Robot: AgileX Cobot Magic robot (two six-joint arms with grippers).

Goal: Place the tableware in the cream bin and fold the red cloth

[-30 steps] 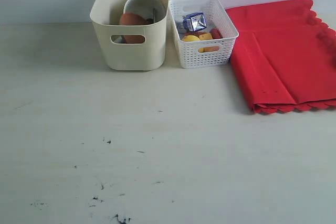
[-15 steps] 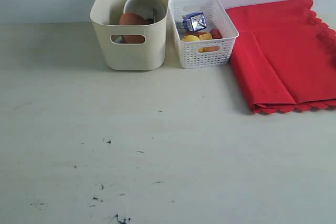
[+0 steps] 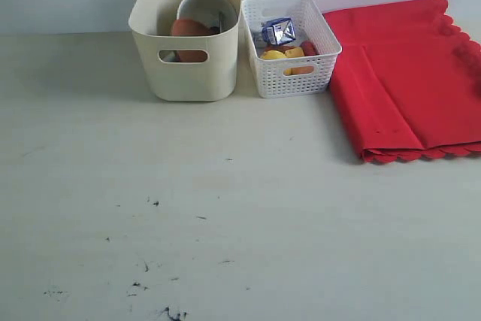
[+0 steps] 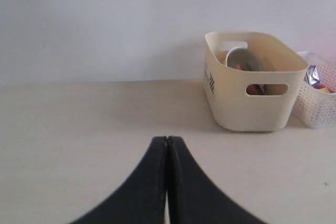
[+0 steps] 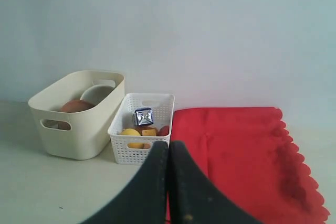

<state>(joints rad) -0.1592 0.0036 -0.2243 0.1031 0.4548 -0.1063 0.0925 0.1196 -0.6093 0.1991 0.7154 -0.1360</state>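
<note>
On the counter (image 3: pixel 240 208) nothing has moved lately: white bowl (image 3: pixel 207 7) and wooden plate (image 3: pixel 188 29) sit in the cream bin (image 3: pixel 185 77), the red cloth (image 3: pixel 413 80) lies folded nearby, left gripper (image 4: pixel 167 145) and right gripper (image 5: pixel 168 148) are closed and empty, so the task seems done.

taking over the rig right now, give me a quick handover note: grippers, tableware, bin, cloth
Left gripper: shut, holding nothing.
Right gripper: shut, holding nothing.
Tall cream plastic bin: the white ceramic bowl stands on edge inside, with the round brown wooden plate in front of it. Other pieces cannot be made out.
Large red cloth: lies flat and folded over, right of the small white lattice basket.
Done: apparently both steps; no tableware shows loose on the table.
Left: probably nothing; check the bin's contents.
</note>
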